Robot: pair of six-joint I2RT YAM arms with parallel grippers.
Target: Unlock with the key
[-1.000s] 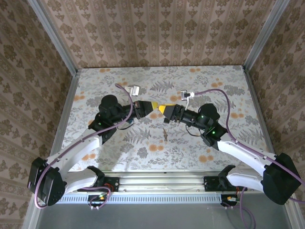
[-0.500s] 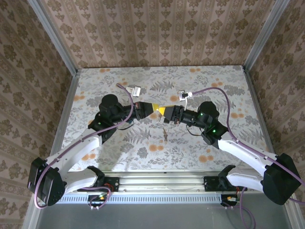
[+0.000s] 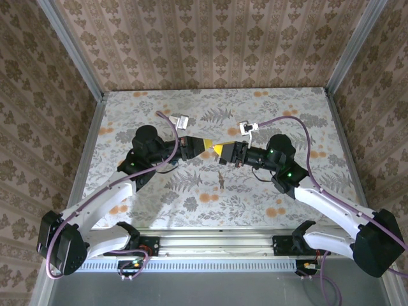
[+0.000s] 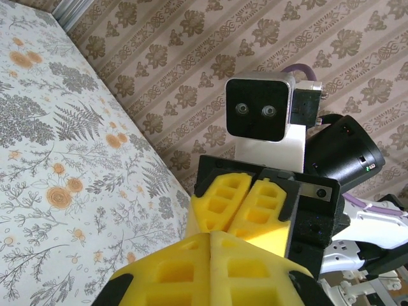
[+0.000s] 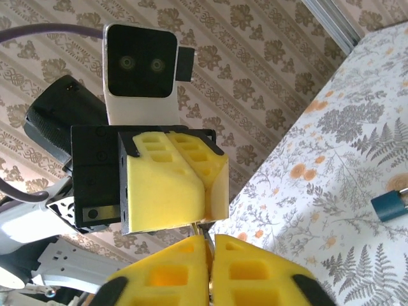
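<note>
The left gripper (image 3: 207,144) and the right gripper (image 3: 218,150) met tip to tip above the middle of the floral-printed tablecloth (image 3: 268,108), the left one reaching in from the left and the right one from the right. The left gripper's yellow foam pads were pressed together; the right gripper's were still closing, with a small gap between them. In the right wrist view, a thin brownish sliver (image 5: 199,226) ran from the seam of the left gripper's pads to the seam of the right gripper's pads. It was too small to say whether it was the key, or whether either pair pinched it. A small blue metal padlock (image 5: 390,205) with a silvery shackle lay on the cloth, apart from both grippers. In the overhead view a small dark object (image 3: 221,181) lay on the cloth just near of the touching tips; I could not tell whether this was that padlock.
</note>
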